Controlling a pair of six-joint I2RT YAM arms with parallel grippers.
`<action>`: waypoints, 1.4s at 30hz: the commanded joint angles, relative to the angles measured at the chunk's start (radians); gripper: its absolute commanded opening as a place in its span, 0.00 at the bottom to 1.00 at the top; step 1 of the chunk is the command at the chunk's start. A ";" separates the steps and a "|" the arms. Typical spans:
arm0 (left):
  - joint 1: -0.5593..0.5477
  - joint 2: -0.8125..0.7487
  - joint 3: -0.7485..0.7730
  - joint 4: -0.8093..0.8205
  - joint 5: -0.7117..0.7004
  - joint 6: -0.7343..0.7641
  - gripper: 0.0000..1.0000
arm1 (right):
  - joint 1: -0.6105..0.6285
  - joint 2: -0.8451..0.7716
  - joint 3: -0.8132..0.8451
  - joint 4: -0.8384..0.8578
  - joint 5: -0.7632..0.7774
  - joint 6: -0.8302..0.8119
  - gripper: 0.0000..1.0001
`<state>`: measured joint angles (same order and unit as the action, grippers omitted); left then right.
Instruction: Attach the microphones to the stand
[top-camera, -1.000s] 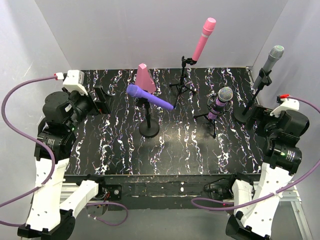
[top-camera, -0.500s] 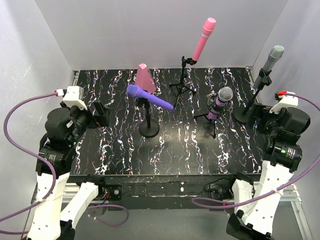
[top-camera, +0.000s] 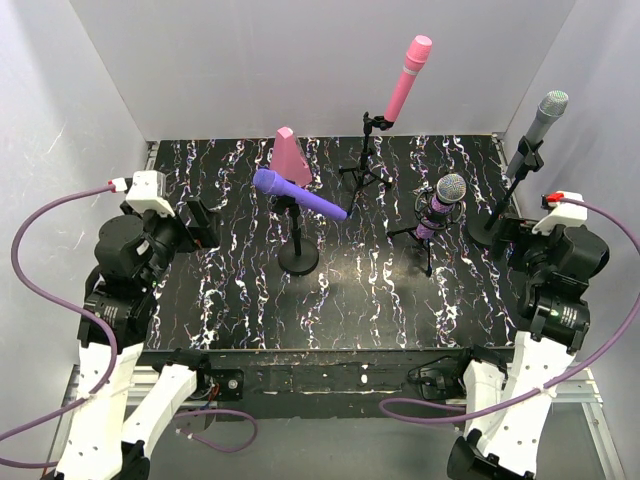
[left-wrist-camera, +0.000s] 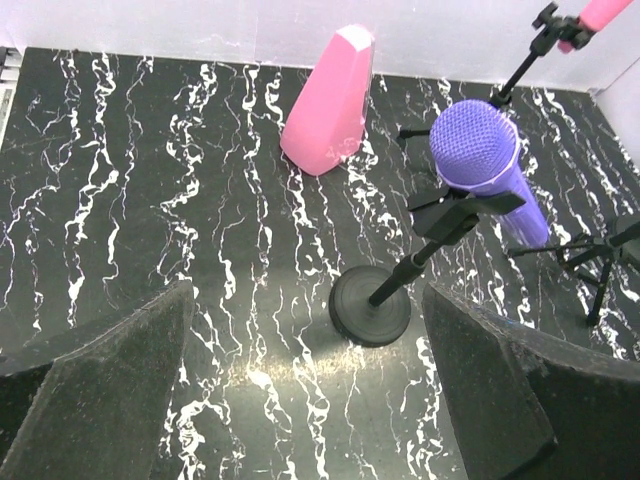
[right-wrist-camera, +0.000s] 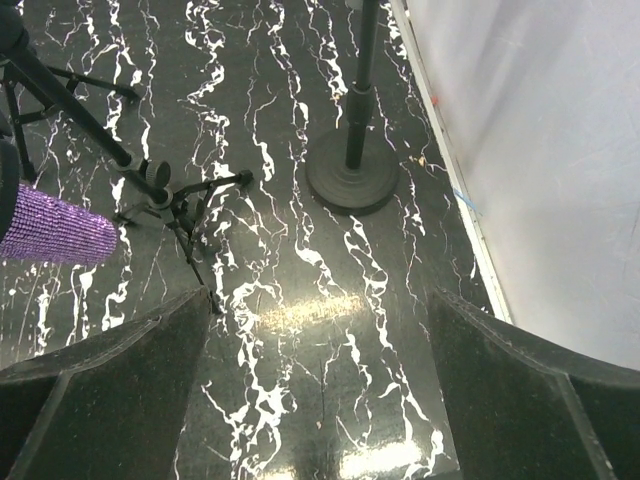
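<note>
Black-padded left gripper (left-wrist-camera: 305, 340) and right gripper (right-wrist-camera: 320, 330) both spread wide, nothing held. Violet microphone (top-camera: 300, 195) clipped at centre, pink microphone (top-camera: 405, 78) at 12, glittery purple microphone (top-camera: 440, 205) at 2, silver-grey microphone (top-camera: 540, 125) at 3. Looks done; I'd back off clear of the stands (top-camera: 298, 262). No readable markings.

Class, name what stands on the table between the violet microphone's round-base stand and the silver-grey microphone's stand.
The glittery purple microphone, mounted on its small tripod, stands between them. The top external view shows it best.
</note>
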<state>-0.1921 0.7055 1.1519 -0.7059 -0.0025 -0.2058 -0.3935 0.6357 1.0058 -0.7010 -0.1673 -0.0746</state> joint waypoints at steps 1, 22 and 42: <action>-0.004 -0.020 -0.015 0.065 -0.031 -0.015 0.98 | -0.007 -0.034 -0.041 0.123 -0.006 -0.007 0.95; -0.004 -0.032 -0.138 0.189 -0.071 -0.089 0.98 | -0.007 -0.039 -0.119 0.218 -0.070 0.047 0.98; -0.004 -0.083 -0.195 0.189 -0.103 -0.073 0.98 | -0.007 -0.041 -0.142 0.228 -0.083 0.055 0.98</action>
<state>-0.1921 0.6292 0.9703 -0.5224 -0.0875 -0.2901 -0.3935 0.6010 0.8692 -0.5209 -0.2382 -0.0296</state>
